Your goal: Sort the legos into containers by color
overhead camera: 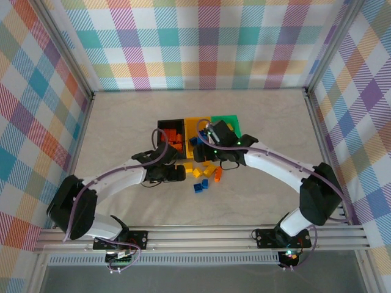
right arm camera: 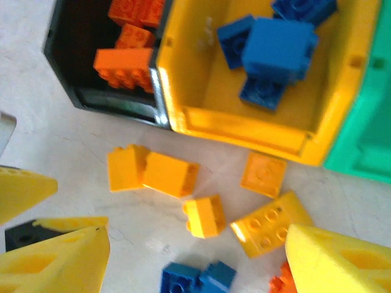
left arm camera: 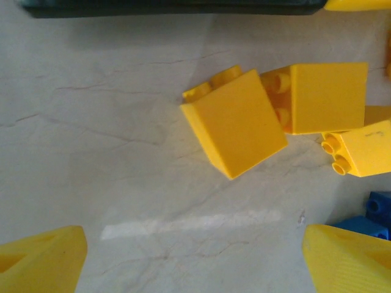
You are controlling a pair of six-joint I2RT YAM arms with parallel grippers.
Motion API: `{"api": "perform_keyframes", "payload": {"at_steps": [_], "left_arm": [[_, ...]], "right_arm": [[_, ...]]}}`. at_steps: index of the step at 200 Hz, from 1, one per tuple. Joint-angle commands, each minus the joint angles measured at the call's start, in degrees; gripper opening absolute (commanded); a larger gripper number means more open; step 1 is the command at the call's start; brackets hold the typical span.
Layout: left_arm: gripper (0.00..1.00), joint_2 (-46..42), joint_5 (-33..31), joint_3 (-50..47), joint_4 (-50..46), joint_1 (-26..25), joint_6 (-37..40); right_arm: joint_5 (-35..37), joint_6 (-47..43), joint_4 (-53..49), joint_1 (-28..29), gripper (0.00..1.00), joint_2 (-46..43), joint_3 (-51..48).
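Enclosing marbled tabletop [overhead camera: 128, 131] and loose legos [overhead camera: 205, 173]: plaid walls [overhead camera: 201, 43].

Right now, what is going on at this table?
A robot sorts toy bricks by color. The black bin holds orange bricks, the yellow bin blue bricks. Yellow bricks lie loose on the table. The left hand hangs open by them; the right hand, also open, is near the bins.

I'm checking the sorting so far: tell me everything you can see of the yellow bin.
The yellow bin is an open-top rectangular container of glossy plastic, upright on the table, between the black bin and the green bin, apparently touching both. It holds several blue bricks.
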Motion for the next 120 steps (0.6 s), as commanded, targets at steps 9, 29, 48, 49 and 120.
{"api": "perform_keyframes", "payload": {"at_steps": [9,29,48,49,120], "left_arm": [[0.9,4.22,-2.57,2.71,1.28,-1.2,2.01],[0.87,6.54,-4.08,3.23,2.02,-1.18,2.0],[0.82,9.12,-6.29,4.18,2.07,-1.12,2.13],[0.82,9.25,-6.35,4.23,2.05,-1.09,2.11],[0.86,14.2,-6.94,4.82,9.05,0.45,2.51]], "right_arm": [[0.6,1.97,2.58,-1.34,0.76,-4.05,-2.62],[0.62,1.88,2.66,-1.71,0.76,-5.1,-2.96],[0.54,1.97,2.86,-1.85,0.76,-5.49,-2.91],[0.54,1.98,2.86,-1.82,0.76,-5.5,-2.91],[0.41,1.88,2.94,-2.16,0.76,-6.81,-3.18]]}}
